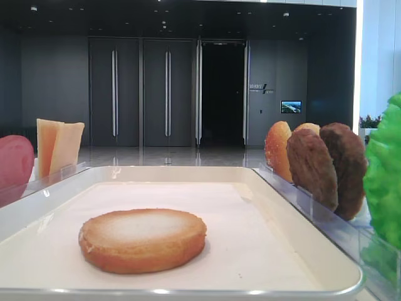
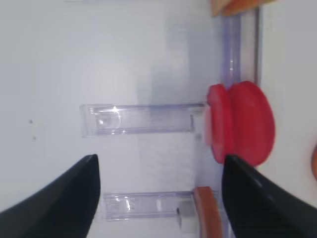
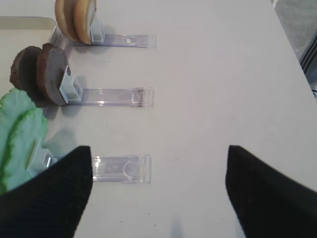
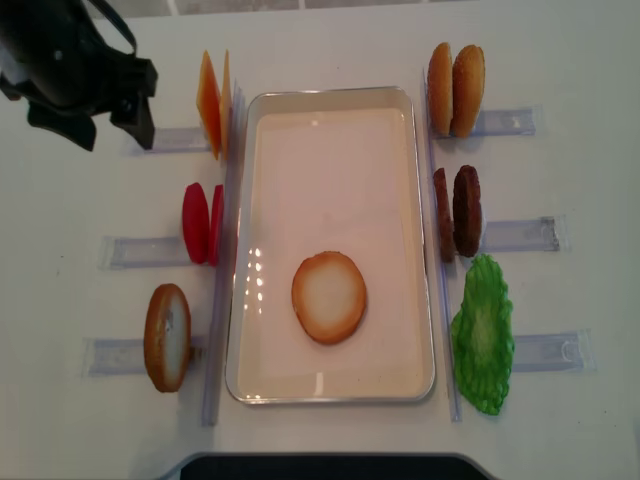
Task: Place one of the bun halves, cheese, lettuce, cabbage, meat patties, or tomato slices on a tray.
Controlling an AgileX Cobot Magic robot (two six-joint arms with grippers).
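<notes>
Bun half (image 4: 329, 296) lay flat, pale face up, in the tray (image 4: 335, 391), toward its near end. Tomato slices (image 4: 201, 223), cheese (image 4: 213, 103) and another bun (image 4: 166, 336) stood in holders left of the tray; buns (image 4: 455, 75), patties (image 4: 457, 211) and lettuce (image 4: 483, 333) right. Left gripper (image 4: 112, 118) spread, empty, above the worktop (image 4: 600, 60) beside the cheese. Right gripper (image 3: 159, 198) spread, empty.

One bun half (image 1: 143, 240) lies flat, pale face up, on the tray (image 1: 263, 251); meat patties (image 1: 326, 166) stand upright beside its rim.
</notes>
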